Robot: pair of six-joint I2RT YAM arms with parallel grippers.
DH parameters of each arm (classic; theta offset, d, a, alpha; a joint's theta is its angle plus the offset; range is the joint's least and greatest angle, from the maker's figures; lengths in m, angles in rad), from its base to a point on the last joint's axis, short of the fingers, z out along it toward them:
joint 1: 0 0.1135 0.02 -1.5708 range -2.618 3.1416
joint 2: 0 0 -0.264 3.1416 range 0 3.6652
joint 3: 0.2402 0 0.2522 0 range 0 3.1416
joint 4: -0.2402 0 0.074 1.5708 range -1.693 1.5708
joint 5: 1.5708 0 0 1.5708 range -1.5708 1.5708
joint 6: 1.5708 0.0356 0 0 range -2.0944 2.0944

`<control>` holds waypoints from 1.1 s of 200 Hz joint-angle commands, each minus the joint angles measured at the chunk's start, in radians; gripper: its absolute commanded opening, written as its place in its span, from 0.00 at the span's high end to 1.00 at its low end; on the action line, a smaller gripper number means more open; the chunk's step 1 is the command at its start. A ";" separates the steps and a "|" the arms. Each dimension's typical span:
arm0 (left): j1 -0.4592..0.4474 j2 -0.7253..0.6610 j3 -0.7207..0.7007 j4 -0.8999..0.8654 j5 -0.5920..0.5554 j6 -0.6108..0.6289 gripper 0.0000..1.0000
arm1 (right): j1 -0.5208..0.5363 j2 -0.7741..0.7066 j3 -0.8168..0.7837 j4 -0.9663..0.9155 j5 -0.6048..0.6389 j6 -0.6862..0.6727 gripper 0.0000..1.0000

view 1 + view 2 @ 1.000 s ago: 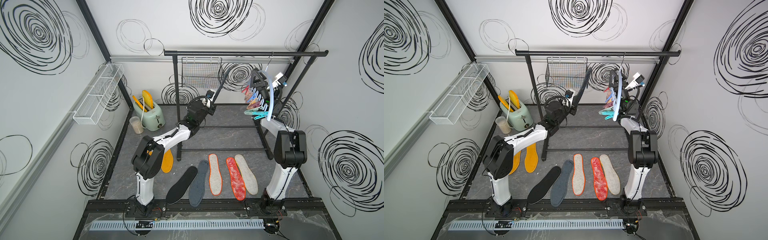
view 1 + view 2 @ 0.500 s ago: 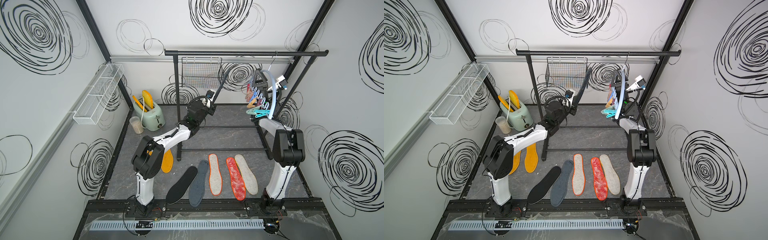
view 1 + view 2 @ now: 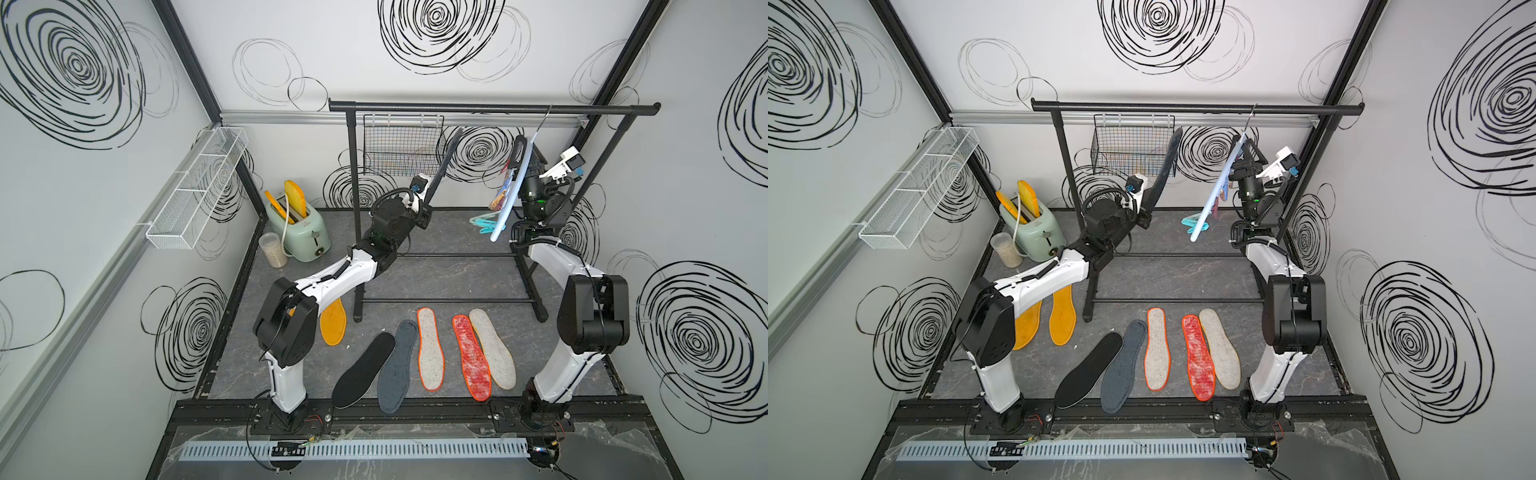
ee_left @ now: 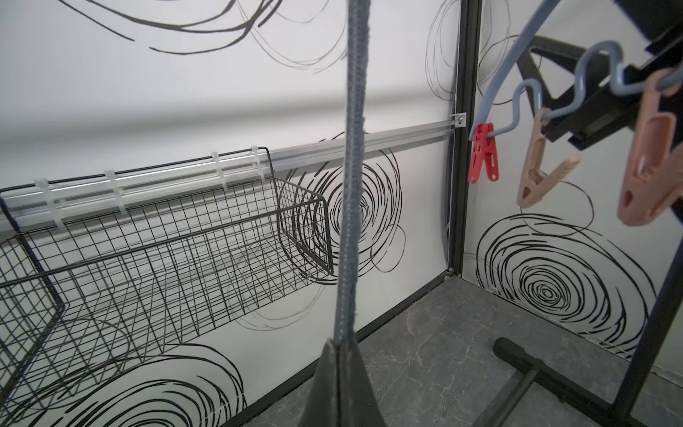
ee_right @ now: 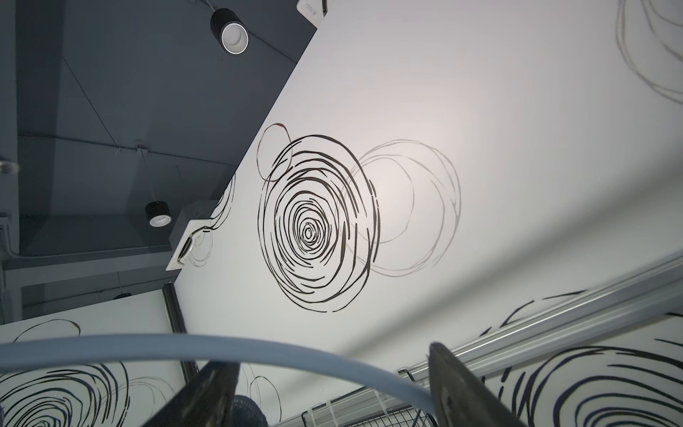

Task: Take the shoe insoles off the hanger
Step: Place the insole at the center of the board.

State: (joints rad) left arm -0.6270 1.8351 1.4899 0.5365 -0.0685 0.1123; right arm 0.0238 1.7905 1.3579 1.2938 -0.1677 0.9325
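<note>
Swirl-marked walls (image 3: 291,41); left pincer (image 4: 342,342) tight on grey-blue insole (image 4: 353,148), right pincer (image 5: 329,356) wide open at hanger (image 5: 148,342).

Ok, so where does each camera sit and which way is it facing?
Both top views: high at the front, looking down and back at the table; left arm and right arm show whole.
Left wrist: raised mid-table, faces the back corner and wire basket; left pincer shows, shut on a grey-blue insole.
Right wrist: under the hanger, tilted up at wall and ceiling; open right pincer shows, straddling it.
Shared: left wrist and top views both show basket and pegs.
</note>
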 commanded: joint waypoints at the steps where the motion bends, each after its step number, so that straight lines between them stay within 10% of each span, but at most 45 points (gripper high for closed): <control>1: -0.011 -0.055 -0.022 0.006 -0.008 -0.013 1.00 | -0.020 -0.063 0.003 -0.079 -0.018 0.003 0.17; 65: -0.021 -0.167 -0.020 -0.149 0.026 -0.110 1.00 | -0.002 -0.153 0.132 -0.610 0.022 -0.194 0.16; 220: -0.063 -0.369 -0.152 -0.330 0.011 -0.155 1.00 | -0.002 -0.312 0.167 -0.890 -0.052 -0.375 0.12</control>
State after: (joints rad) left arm -0.6930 1.4956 1.3685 0.1844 -0.0486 -0.0135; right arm 0.0166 1.5448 1.5345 0.4034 -0.2100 0.6090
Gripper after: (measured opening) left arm 0.067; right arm 0.876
